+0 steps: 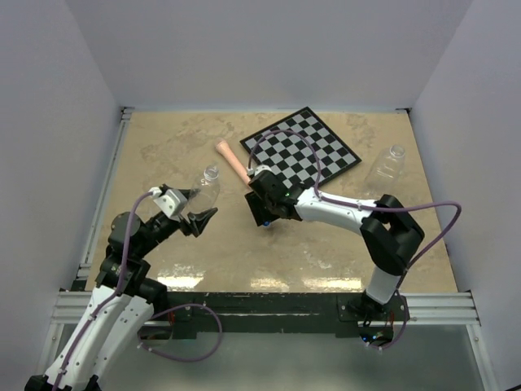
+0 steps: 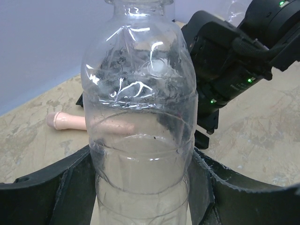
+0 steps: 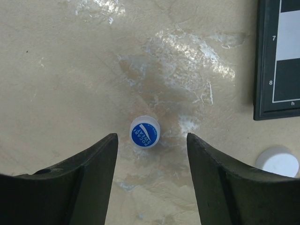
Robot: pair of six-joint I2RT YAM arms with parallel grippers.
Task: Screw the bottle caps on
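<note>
A small clear bottle [image 2: 140,108] is held upright above the table and uncapped between my left gripper's [image 2: 140,157] fingers, which press on both its sides; in the top view the bottle [image 1: 209,184] and left gripper [image 1: 201,205] are at the table's left. A blue cap with white lettering [image 3: 144,132] lies flat on the table. My right gripper [image 3: 151,138] hangs open above it, pointing down, with the cap between the fingertips but nearer the left one. In the top view the right gripper [image 1: 267,213] is at mid table. A white cap [image 3: 277,161] lies to the right. A second clear bottle [image 1: 386,164] stands far right.
A pink tapered stick [image 1: 231,161] lies behind the small bottle, beside a chessboard [image 1: 308,145] at the back centre. The board's corner [image 3: 276,56] sits close above the white cap. White walls close in the table on three sides.
</note>
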